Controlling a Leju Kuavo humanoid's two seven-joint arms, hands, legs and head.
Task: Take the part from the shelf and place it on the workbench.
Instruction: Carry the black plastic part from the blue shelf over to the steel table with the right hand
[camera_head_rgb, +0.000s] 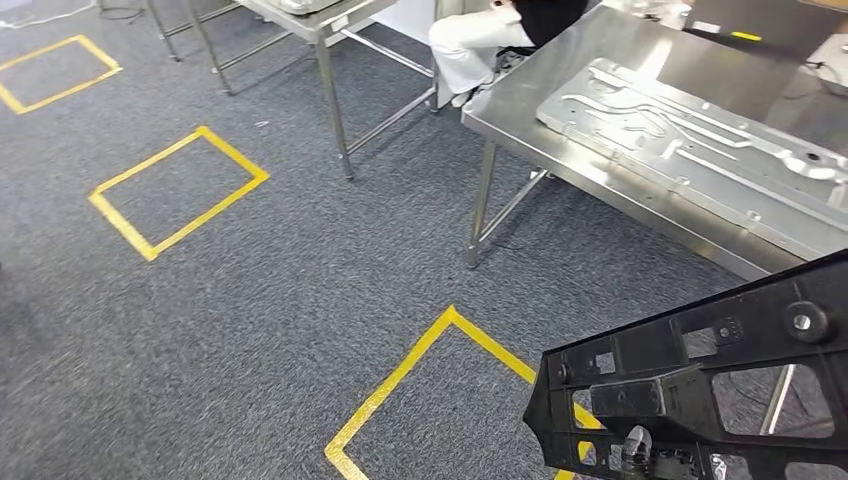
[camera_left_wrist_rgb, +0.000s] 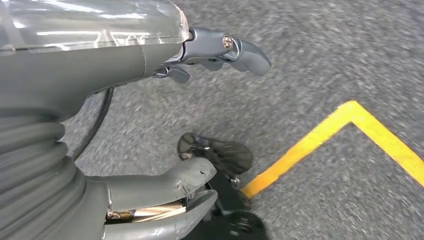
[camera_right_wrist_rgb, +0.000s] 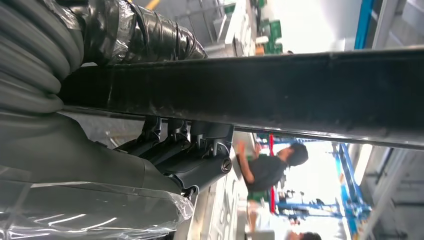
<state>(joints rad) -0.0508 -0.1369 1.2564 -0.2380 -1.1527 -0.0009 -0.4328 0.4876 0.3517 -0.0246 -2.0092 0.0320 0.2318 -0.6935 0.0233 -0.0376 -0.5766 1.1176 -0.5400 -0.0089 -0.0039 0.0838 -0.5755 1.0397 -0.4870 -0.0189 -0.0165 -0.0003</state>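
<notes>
A large black plastic part (camera_head_rgb: 700, 390) with cut-outs and a round boss fills the lower right of the head view, hanging over the carpet just short of the workbench (camera_head_rgb: 560, 100). In the right wrist view my right hand (camera_right_wrist_rgb: 165, 155) grips a bar of this black part (camera_right_wrist_rgb: 300, 90), its dark fingers curled under the bar. My left hand (camera_left_wrist_rgb: 125, 65) hangs above the floor with fingers and thumb apart, holding nothing.
The steel workbench carries a long machined metal plate (camera_head_rgb: 690, 140). A person in white trousers (camera_head_rgb: 480, 40) sits at its far end. Yellow tape squares (camera_head_rgb: 420, 370) mark the grey carpet. A second steel table (camera_head_rgb: 320, 30) stands further back.
</notes>
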